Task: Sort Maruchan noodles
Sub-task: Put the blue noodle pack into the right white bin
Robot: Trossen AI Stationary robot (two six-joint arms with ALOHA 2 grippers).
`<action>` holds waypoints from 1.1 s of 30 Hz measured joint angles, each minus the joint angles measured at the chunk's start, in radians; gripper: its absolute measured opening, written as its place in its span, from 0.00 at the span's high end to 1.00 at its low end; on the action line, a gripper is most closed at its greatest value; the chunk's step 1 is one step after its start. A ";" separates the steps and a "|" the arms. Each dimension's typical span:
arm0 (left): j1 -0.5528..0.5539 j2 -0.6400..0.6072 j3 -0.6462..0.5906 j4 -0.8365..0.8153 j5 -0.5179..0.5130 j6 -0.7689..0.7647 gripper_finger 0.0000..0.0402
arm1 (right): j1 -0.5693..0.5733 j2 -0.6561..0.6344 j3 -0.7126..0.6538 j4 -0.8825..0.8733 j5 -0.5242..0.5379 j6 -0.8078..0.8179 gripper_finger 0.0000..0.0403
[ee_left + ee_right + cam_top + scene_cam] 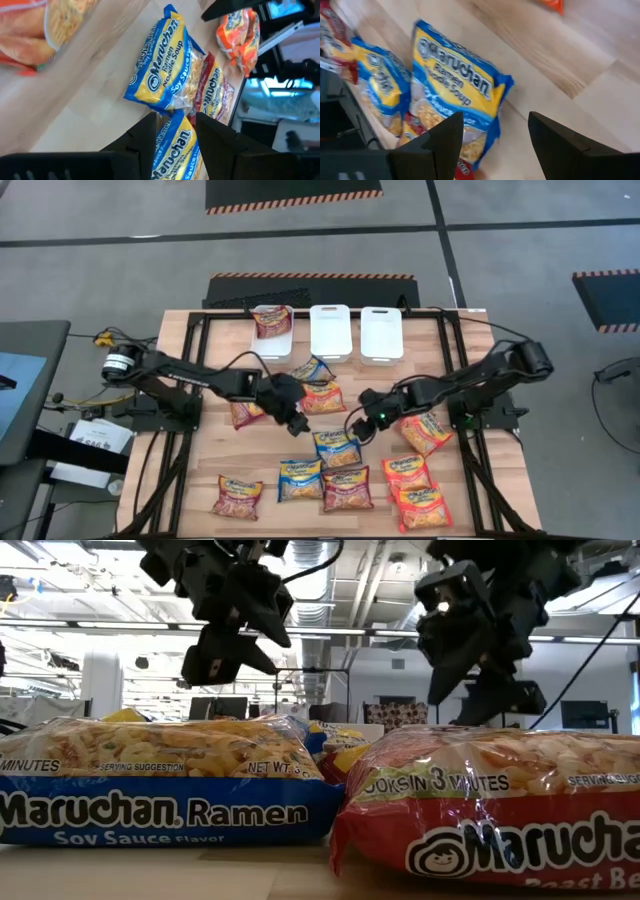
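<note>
Even overhead light, bright, no hard shadows on wooden table point(200, 470); faint soft shade under arms only. Low view: ceiling strip lights point(90, 622) glow behind, so both arms read as dark silhouettes. Glare streaks on crinkly wrap of red packet point(490, 805), blue packet point(160, 790) sharp at lettering, room behind soft. Left wrist view: orange packet point(30, 30) at edge blurred, smeared. Right wrist view: near fingers point(440, 145) fairly crisp, table grain blurred.
</note>
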 joint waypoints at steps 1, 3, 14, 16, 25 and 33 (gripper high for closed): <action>-0.007 0.000 -0.014 0.013 -0.009 -0.015 0.70 | 0.002 0.011 0.000 0.013 -0.005 -0.001 0.38; -0.018 0.001 -0.031 0.024 -0.020 -0.037 0.70 | 0.004 0.033 0.000 0.047 -0.007 -0.003 0.38; -0.032 0.021 -0.078 0.160 -0.098 -0.104 0.70 | 0.000 0.081 0.000 0.065 -0.010 0.004 0.38; -0.032 0.051 -0.078 0.185 -0.076 -0.115 0.70 | -0.005 0.081 0.000 0.065 -0.009 0.001 0.38; -0.034 0.199 -0.076 0.402 -0.004 -0.171 0.70 | -0.016 0.079 0.000 0.078 -0.010 -0.003 0.38; -0.037 0.303 -0.076 0.483 0.044 -0.210 0.70 | -0.019 0.079 0.000 0.080 -0.014 0.004 0.38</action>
